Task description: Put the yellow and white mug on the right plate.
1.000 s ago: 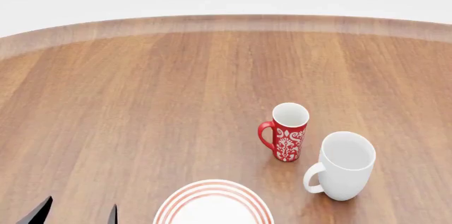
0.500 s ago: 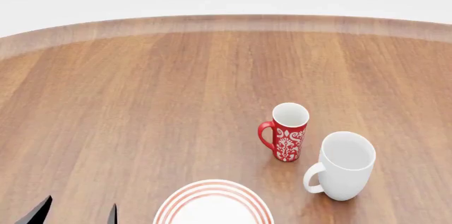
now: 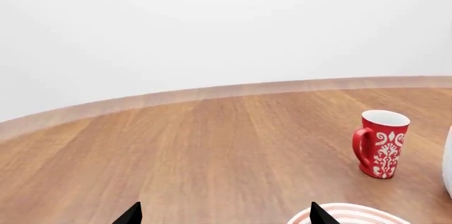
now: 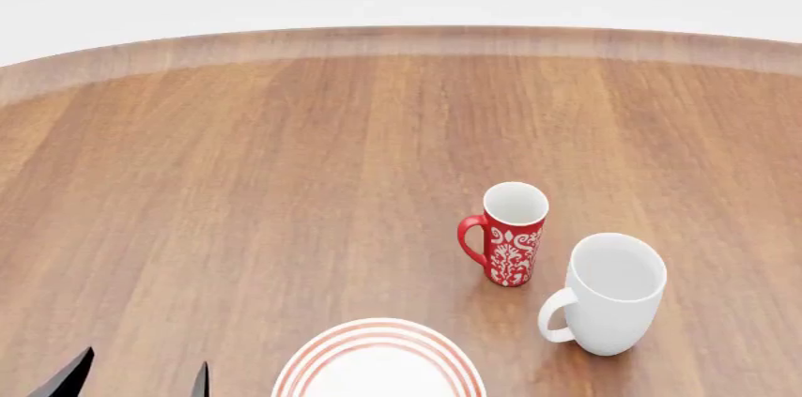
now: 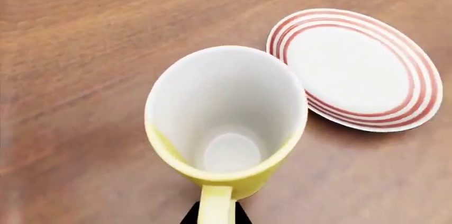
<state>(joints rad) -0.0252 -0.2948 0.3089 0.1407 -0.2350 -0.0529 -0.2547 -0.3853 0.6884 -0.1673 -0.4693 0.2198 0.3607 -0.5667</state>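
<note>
While the mug sits unlifted: approach step
Yellow and white mug (image 5: pixel 226 123): upright on the table (image 5: pixel 84 33), just beside the right plate (image 5: pixel 356 68)
Right gripper (image 5: pixel 215 214): dark tips flank the handle; grip cannot be told
Left gripper (image 4: pixel 131 380): parted, empty
Next: secure handle, lift, carry over plate
Hidden: mug absent from head view; plate (image 4: pixel 376 359) there cut off

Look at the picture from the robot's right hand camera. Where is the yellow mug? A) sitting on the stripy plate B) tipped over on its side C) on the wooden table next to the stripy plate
C: the yellow mug stands upright on the wooden table, beside the stripy plate, not on it.
</note>
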